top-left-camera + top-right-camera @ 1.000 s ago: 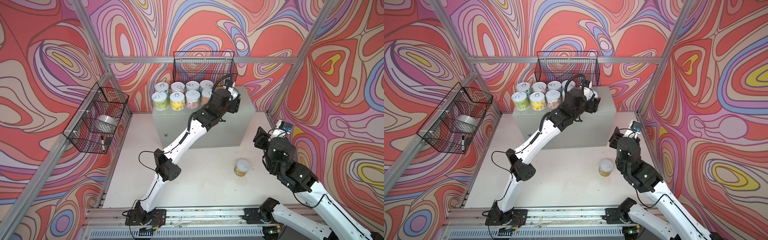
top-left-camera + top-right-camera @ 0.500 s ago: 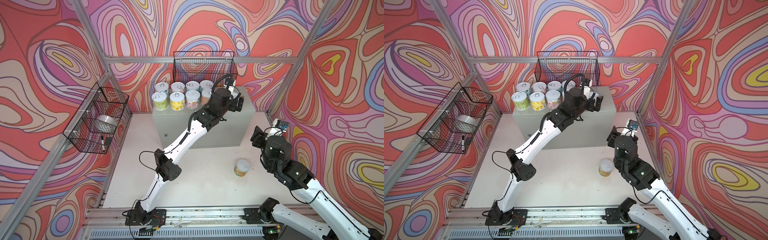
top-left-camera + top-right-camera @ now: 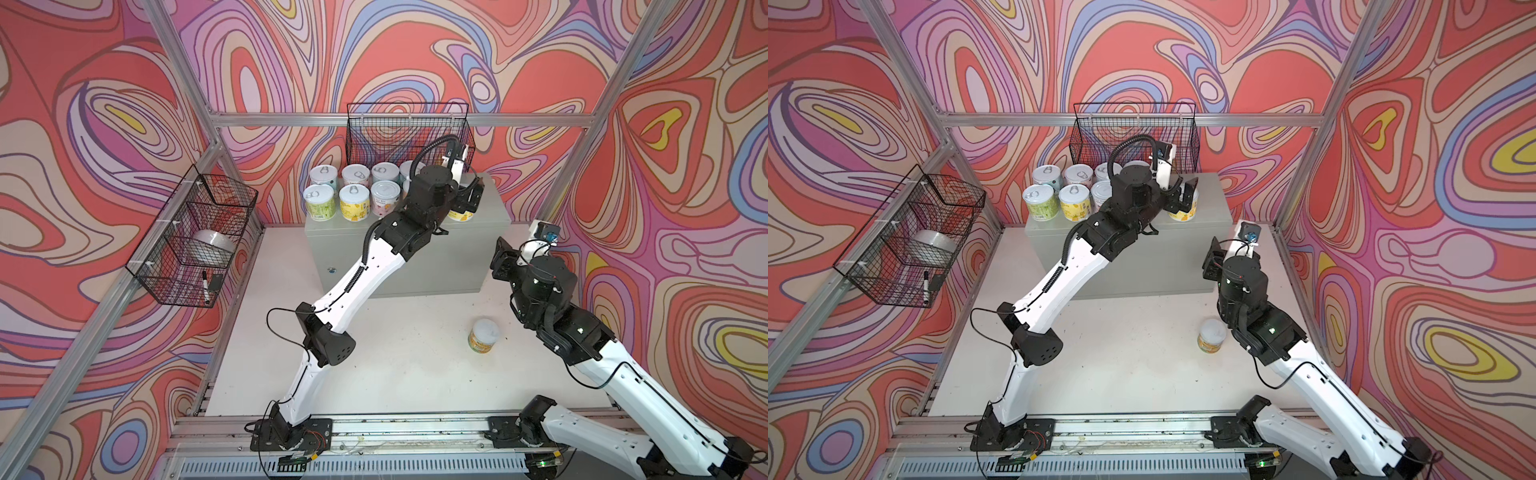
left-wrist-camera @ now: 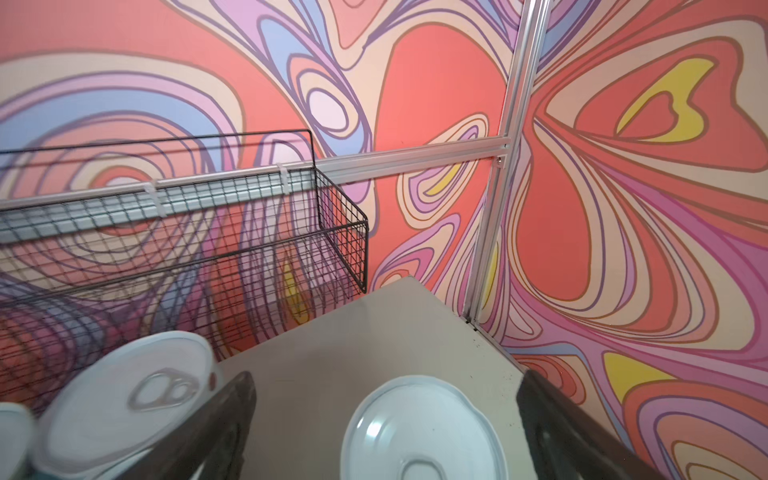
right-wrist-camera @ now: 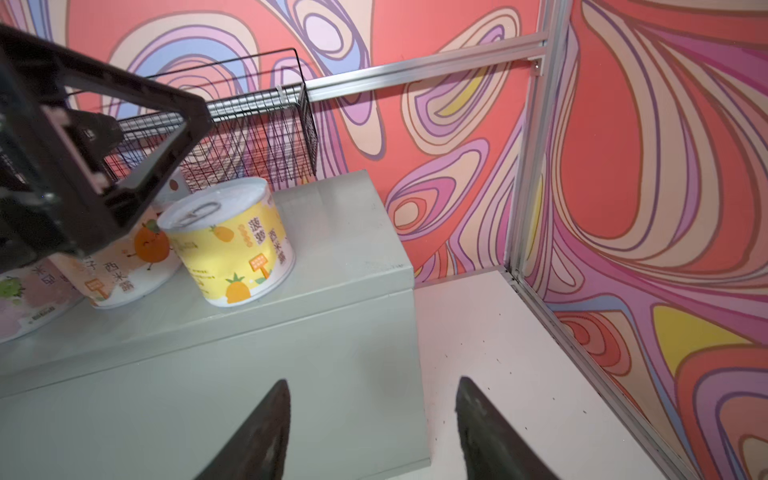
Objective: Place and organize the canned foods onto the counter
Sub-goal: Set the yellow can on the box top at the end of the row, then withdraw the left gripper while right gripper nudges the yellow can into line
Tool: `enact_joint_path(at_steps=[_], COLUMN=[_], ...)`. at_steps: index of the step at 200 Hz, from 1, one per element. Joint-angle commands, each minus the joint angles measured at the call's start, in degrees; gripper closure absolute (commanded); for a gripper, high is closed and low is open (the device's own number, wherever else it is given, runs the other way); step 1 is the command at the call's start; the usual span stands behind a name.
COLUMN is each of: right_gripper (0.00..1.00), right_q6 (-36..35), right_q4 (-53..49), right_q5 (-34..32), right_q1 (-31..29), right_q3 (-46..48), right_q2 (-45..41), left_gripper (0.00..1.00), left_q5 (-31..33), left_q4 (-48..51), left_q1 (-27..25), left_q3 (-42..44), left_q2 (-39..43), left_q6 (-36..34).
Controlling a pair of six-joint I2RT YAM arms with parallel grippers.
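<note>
Counter (image 3: 490,249), top, left part: cans (image 3: 355,195), upright, two rows.
Top, right part: pineapple can (image 5: 232,245), upright, just beside orange-label can (image 5: 124,266).
Left gripper (image 4: 384,399): spread wide just above pineapple can, gripping nothing. Advised: withdraw straight up before swinging, lest a finger nudge it.
Floor before counter's right end: one loose can (image 3: 484,334).
Right gripper (image 5: 374,384): parted, empty, near counter's right front corner.

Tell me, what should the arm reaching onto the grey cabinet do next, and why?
Probably lift the left gripper straight up and away. Its jaws stand wide open just above the yellow can, which sits upright on the counter beside the other cans, so it looks placed. A lone can stands on the white floor.
</note>
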State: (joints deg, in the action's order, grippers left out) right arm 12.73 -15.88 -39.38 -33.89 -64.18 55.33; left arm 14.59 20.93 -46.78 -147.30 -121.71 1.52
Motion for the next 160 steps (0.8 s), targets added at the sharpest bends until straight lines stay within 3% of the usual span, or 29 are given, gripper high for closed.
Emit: enact_joint_path(at_steps=[1, 32, 74, 113, 160], right_gripper=[0.35, 0.34, 0.44, 0.4, 0.35], right_q6=[-2.53, -3.04, -3.36, -3.56, -2.89], right_q4=[3.24, 4.29, 4.25, 2.88, 3.2], right_q5=[4.97, 10.83, 15.84, 20.06, 24.46], right_q1=[1.37, 4.25, 7.07, 9.76, 13.52], right_q3=[-2.86, -6.07, -10.77, -14.32, -15.71], right_q2=[2.47, 7.22, 12.84, 17.67, 20.29], left_gripper=[0.0, 0.0, 0.0, 0.0, 0.01], left_q5=[3.39, 3.74, 4.01, 14.52, 24.33], left_q4=[-2.82, -10.2, -7.5, -3.23, 2.35], left_q1=[0.04, 0.08, 0.06, 0.07, 0.2], left_q3=[7.67, 28.94, 48.05, 65.04, 75.05], left_q2=[11.24, 27.13, 43.53, 57.98, 67.8], left_q6=[-3.43, -2.1, -1.69, -0.66, -1.36])
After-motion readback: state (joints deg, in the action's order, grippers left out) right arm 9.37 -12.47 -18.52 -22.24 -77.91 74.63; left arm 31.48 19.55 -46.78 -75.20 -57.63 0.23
